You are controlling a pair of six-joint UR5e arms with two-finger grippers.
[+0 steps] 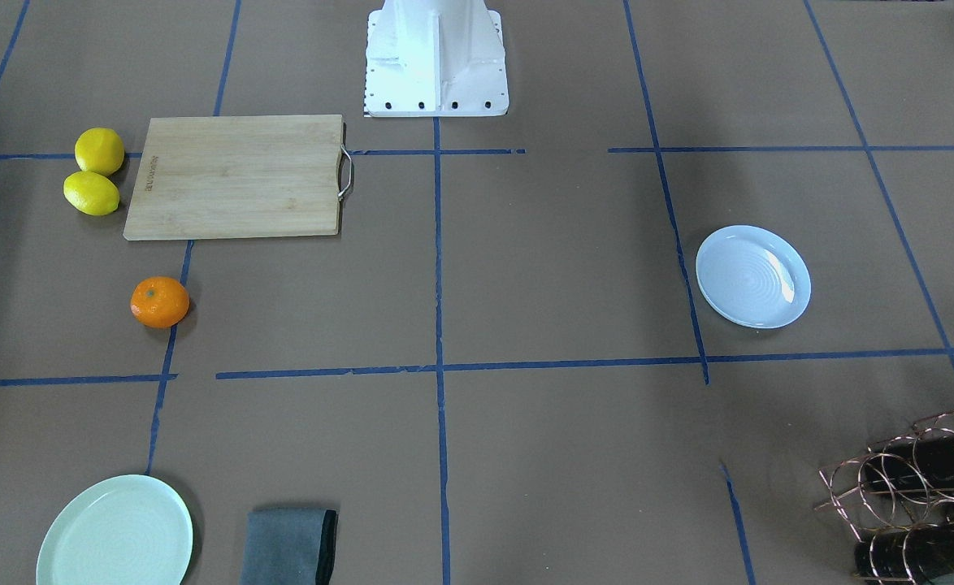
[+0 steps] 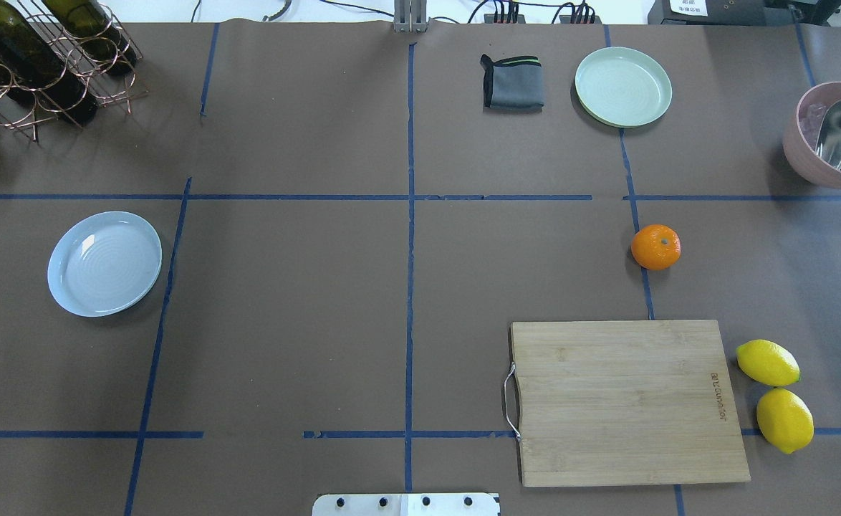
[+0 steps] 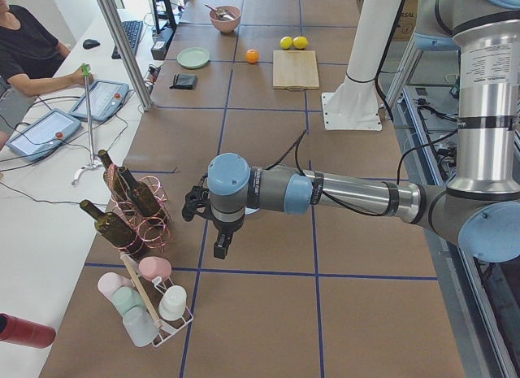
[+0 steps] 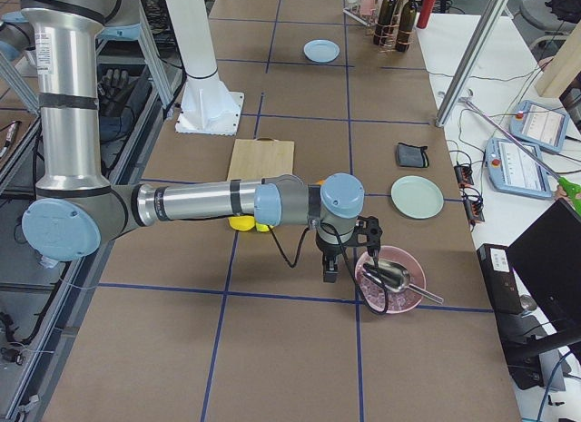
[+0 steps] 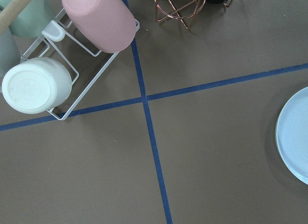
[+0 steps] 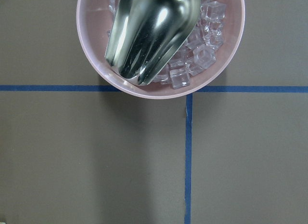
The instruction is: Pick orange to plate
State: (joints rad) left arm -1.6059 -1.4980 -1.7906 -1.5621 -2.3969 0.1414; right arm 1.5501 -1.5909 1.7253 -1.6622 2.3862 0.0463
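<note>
The orange (image 2: 655, 246) (image 1: 159, 302) lies on the brown table on a blue tape line, beyond the cutting board on the robot's right half. The white-bluish plate (image 2: 104, 263) (image 1: 753, 276) sits alone on the left half, and its rim (image 5: 293, 137) shows at the left wrist view's right edge. My left gripper (image 3: 221, 241) hangs above the table beside that plate, seen only from the side. My right gripper (image 4: 329, 266) hangs near the pink bowl, far from the orange. Both are open. Neither shows in the overhead view.
A wooden cutting board (image 2: 628, 401) lies with two lemons (image 2: 768, 362) at its right. A mint-green plate (image 2: 622, 86) and a grey cloth (image 2: 512, 82) are at the far edge. Also present are a pink bowl of ice with a scoop (image 6: 161, 38), a wine rack (image 2: 34, 57) and a cup rack (image 5: 62, 65).
</note>
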